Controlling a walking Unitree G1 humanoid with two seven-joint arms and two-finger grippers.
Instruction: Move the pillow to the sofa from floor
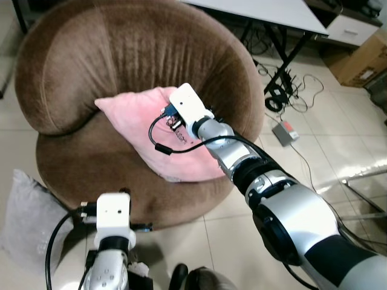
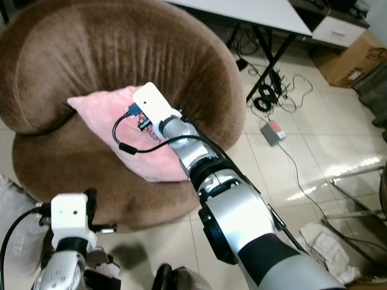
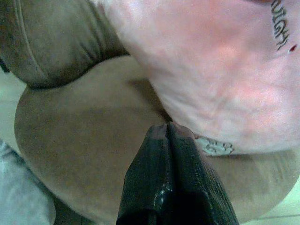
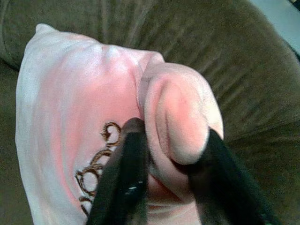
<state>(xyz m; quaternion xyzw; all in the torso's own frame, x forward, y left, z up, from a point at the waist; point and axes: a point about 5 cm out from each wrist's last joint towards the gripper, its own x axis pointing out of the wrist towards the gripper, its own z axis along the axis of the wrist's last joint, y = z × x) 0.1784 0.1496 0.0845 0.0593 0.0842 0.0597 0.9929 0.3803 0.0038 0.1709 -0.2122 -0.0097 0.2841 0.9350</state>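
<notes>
Pink fabric, left eye view: the pillow (image 1: 136,118) lies on the seat of the brown round sofa (image 1: 91,54), leaning toward the backrest.
Right arm, left eye view: it reaches across the seat; its white wrist camera block sits over the pillow's upper edge, hiding the fingers of the right gripper (image 1: 175,124).
Left arm, left eye view: it is held low in front of the sofa's front edge, its white wrist block above the tiled floor (image 1: 338,139).
Surroundings, left eye view: a grey cushion (image 1: 27,217) lies on the floor beside the sofa; a white table (image 1: 272,12), cables and a power strip (image 1: 285,132) stand well apart on the robot's right, with a cardboard box (image 1: 363,57) beyond.
Right eye view: the same scene; the pillow rests on the seat under the right wrist.
Left wrist view: the left gripper (image 3: 168,129) has its two black fingers pressed together, holding nothing, tips just beside the pillow's lower edge over the seat.
Right wrist view: the two black fingers (image 4: 123,173) of the right gripper pinch a bunched fold of the pillow between them; brown embroidered lettering shows on the fabric.
</notes>
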